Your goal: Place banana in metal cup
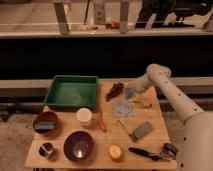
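The banana is a thin pale-yellow curve lying on the wooden table near its right back edge. My gripper hangs just above and to the left of it, between the banana and a bunch of dark grapes. The arm reaches in from the right. The metal cup is small and shiny and stands at the table's front left corner, far from the gripper.
A green tray sits at the back left. Also on the table are a white cup, a red-orange stick, a brown bowl, a purple bowl, a round orange fruit, a bluish packet, a grey block and a black brush.
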`<state>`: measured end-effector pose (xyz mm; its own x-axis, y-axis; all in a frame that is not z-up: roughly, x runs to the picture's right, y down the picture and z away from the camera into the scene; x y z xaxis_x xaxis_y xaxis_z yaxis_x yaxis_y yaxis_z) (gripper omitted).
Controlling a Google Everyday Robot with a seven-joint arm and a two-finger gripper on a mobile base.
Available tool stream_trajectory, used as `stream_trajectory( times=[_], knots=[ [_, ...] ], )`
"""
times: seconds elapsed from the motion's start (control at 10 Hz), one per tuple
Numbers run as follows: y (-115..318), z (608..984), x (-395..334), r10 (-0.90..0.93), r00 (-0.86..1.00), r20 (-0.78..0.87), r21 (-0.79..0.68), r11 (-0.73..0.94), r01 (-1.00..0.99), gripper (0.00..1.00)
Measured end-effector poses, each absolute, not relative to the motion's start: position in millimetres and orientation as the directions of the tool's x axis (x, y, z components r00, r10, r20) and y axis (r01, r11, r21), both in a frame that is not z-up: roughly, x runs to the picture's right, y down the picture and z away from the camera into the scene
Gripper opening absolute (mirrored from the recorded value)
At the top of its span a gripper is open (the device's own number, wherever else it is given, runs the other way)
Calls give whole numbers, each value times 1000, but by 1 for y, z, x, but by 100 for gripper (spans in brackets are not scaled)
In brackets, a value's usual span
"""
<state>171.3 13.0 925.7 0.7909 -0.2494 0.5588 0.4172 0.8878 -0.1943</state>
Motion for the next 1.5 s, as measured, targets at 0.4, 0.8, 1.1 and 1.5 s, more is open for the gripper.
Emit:
stream_trajectory(
  times=[0.4, 0.8, 1.1, 1.5],
  knots=[
    [1, 916, 179, -242, 825, 510, -207, 897, 391, 80],
    [-7, 920, 244, -122, 952, 279, -296, 933, 206, 80],
    [2, 927, 265, -47, 982, 184, -367, 923, 113, 80],
    [36, 909, 264, -42, 977, 207, -503, 853, 143, 80]
  ],
)
